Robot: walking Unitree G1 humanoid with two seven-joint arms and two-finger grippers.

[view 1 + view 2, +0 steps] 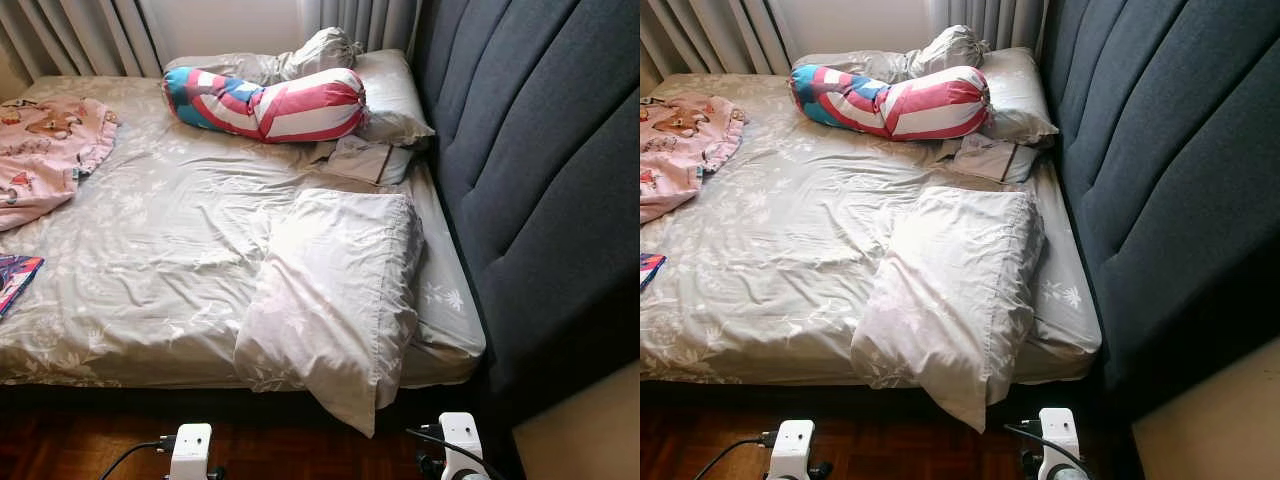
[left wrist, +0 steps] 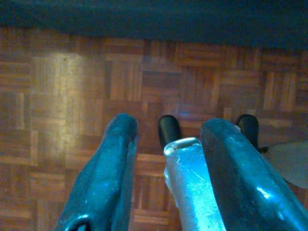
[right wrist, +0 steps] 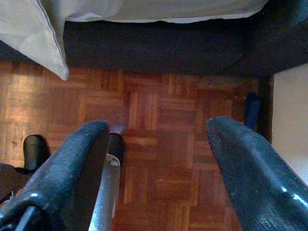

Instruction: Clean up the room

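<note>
Pillow lies askew on the bed, one corner hanging past the bed's near edge — likely the next thing to straighten. Left gripper and right gripper hang low beside the bed over the floor — fingers released, holding nothing.

A bed covered in a rumpled grey floral sheet stands against a tall dark grey padded headboard. Grey curtains hang behind it, with a strip of pale wall between them. Daylight falls across the bedding. Below lies reddish-brown parquet floor, with a cream wall beside the headboard.
</note>
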